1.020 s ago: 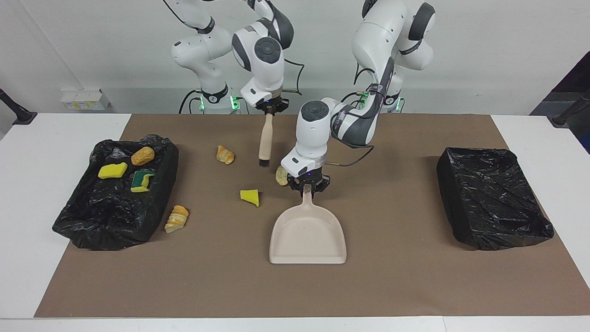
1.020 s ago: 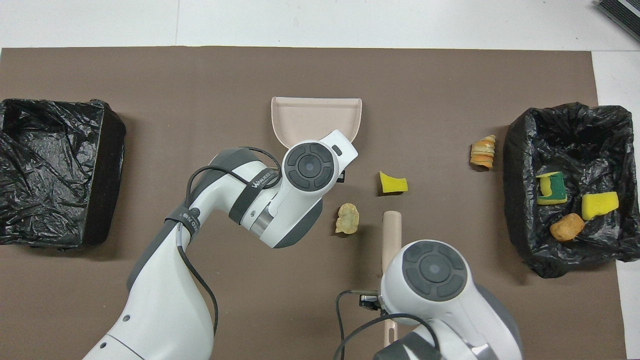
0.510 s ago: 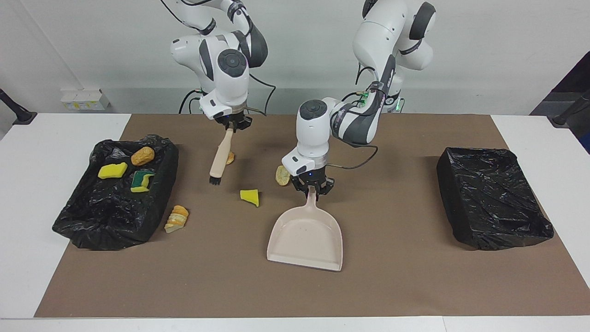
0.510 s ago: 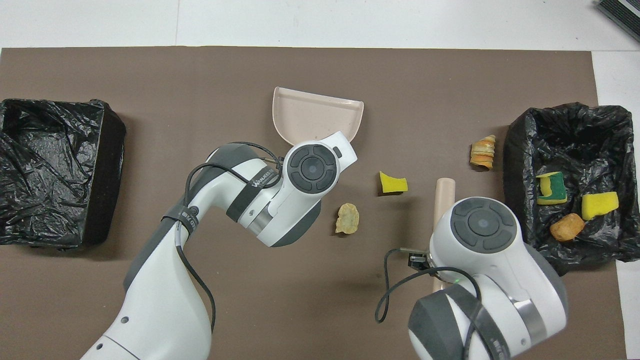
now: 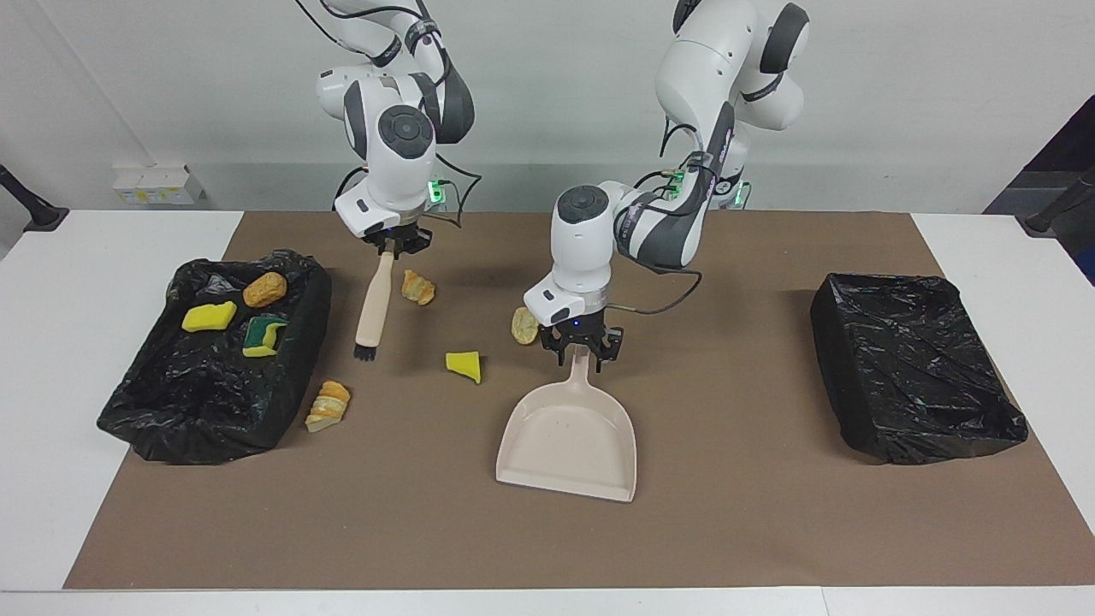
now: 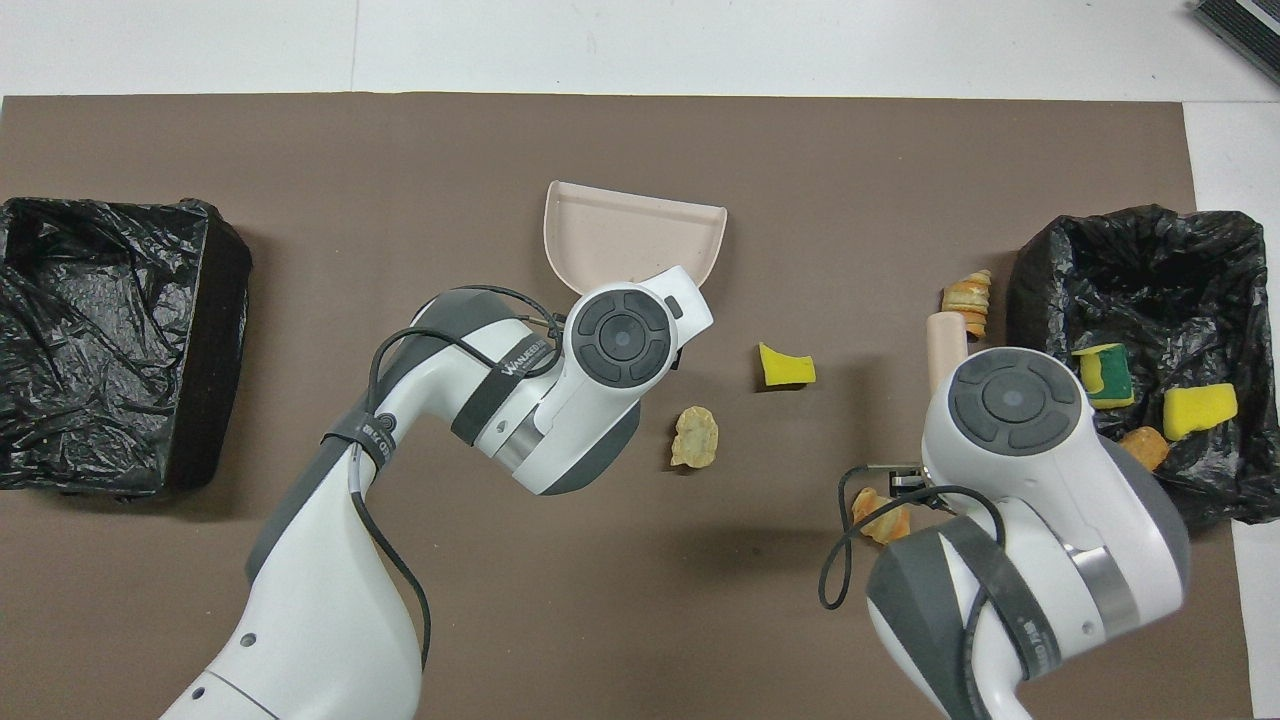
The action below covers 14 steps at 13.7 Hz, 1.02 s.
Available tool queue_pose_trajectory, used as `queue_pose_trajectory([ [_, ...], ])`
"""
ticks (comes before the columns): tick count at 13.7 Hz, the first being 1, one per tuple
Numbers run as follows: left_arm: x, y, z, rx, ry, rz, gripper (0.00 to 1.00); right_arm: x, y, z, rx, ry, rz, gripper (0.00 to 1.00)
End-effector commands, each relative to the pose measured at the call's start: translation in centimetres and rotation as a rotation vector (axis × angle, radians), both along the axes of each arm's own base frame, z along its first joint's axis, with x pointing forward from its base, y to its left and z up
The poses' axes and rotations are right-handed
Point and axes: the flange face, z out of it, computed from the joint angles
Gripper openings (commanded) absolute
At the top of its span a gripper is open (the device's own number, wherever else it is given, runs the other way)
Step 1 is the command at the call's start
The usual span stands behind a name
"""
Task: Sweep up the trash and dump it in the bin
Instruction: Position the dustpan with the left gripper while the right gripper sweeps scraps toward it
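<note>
When the brush (image 5: 374, 304) sweeps: keep bristles low, push trash (image 5: 464, 365) into dustpan (image 5: 569, 441).
Right gripper (image 5: 395, 244): clenched on brush.
Left gripper (image 5: 582, 351): at dustpan handle; grip unclear.

open mat (image 5: 736, 530) beside dustpan (image 5: 569, 441) — croissant (image 5: 328, 405), sponge wedge (image 5: 464, 365) crowd bin (image 5: 145, 411)

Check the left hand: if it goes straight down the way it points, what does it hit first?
Most likely the dustpan handle. The left hand points straight down with its fingers astride the handle's top. Contact is hard to judge from here.
</note>
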Motion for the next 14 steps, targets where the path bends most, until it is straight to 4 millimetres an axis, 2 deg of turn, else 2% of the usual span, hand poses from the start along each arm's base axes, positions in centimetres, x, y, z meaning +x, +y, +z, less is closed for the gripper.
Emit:
queue_pose_trajectory([
  [1, 0.4, 0.3, 1.2, -0.040, -0.038, -0.015, 0.31, 2.5, -1.0, 0.6, -0.018, -0.005, 0.037, 0.00],
  [3, 1.2, 1.1, 1.2, -0.022, -0.048, -0.071, 0.04, 3.6, -2.7, -0.6, -0.010, 0.008, 0.018, 0.00],
  [4, 1.0, 1.3, 0.8, -0.004, -0.036, -0.119, 0.00, 4.0, -2.8, -1.5, -0.012, 0.009, 0.024, 0.00],
  [6, 0.8, 1.6, 0.6, 0.020, -0.018, -0.150, 0.00, 5.1, -4.3, -1.9, -0.017, -0.011, 0.045, 0.00],
  [8, 1.4, 3.3, 2.9, 0.040, -0.021, -0.206, 0.00, 6.4, -6.2, -2.9, -0.024, -0.021, 0.061, 0.00],
  [10, 1.7, 5.6, 4.6, 0.102, 0.004, -0.399, 0.00, 7.2, -8.7, -4.2, -0.018, -0.025, 0.025, 0.00],
  [12, 0.9, 8.5, 6.1, 0.154, 0.058, -0.502, 0.00, 7.9, -8.7, -5.8, -0.014, -0.028, 0.034, 0.00],
  [14, 2.4, 11.9, 6.6, 0.176, 0.065, -0.602, 0.00, 8.1, -8.7, -6.3, 0.007, -0.036, 0.030, 0.00],
])
